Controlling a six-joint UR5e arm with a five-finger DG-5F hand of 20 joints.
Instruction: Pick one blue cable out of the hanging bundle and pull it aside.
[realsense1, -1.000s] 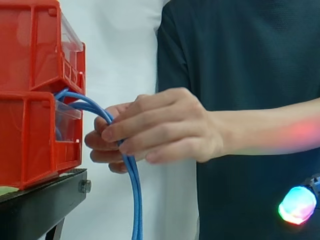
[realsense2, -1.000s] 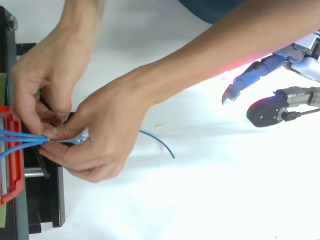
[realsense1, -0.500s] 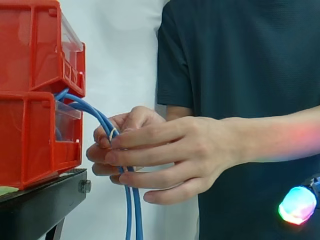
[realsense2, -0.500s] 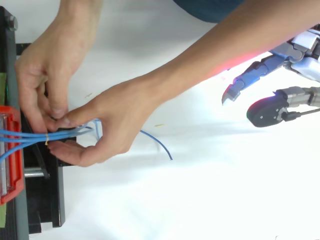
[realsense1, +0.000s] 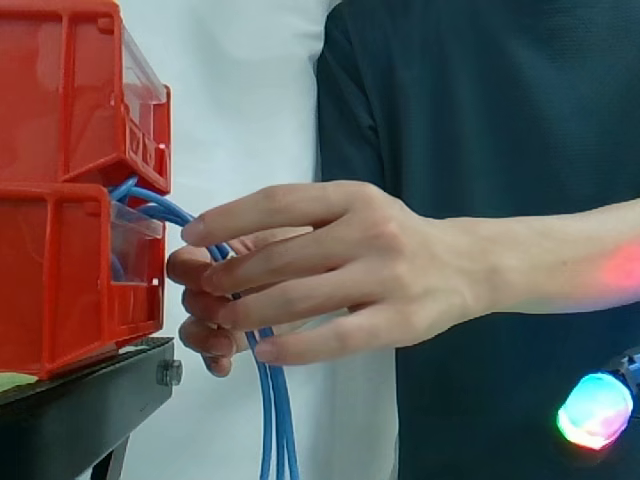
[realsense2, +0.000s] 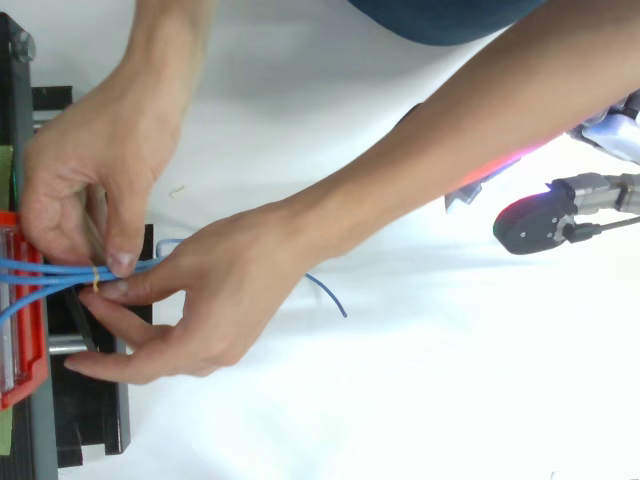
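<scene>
Though partly covered by a person's hand (realsense1: 330, 270) in the side view, easy enough to trace the blue cables (realsense1: 275, 425): out from between two stacked red bins (realsense1: 70, 200) at the left, over in an arc, then straight down past the bottom edge. Cannot count them under the fingers. A bit of blue showing through the clear front of the lower bin; otherwise cannot tell what lies inside either one. Bins set on a black stand (realsense1: 80, 415), cut off at the left and bottom. Behind the person's hand, a dark shirt (realsense1: 500, 100), cropped at the top. Low at the right, one glowing fingertip (realsense1: 595, 410) of the robot's hand, well apart from the cables, with the rest cut off by the edge. From above, cables (realsense2: 45, 272) running out of the red bin at the left edge, gathered by a thin yellow band (realsense2: 96, 281) and pinched just there by the person's upper hand (realsense2: 90, 180); lower hand (realsense2: 215, 300) laid over the bundle beside it, hiding the drop. Past that hand, one blue end (realsense2: 330, 297) curving out over the white ground. Robot's hand (realsense2: 585, 192) at the right edge, partly under the person's forearm (realsense2: 450, 130), well apart from the cables: fingers loosely spread, holding nothing.
</scene>
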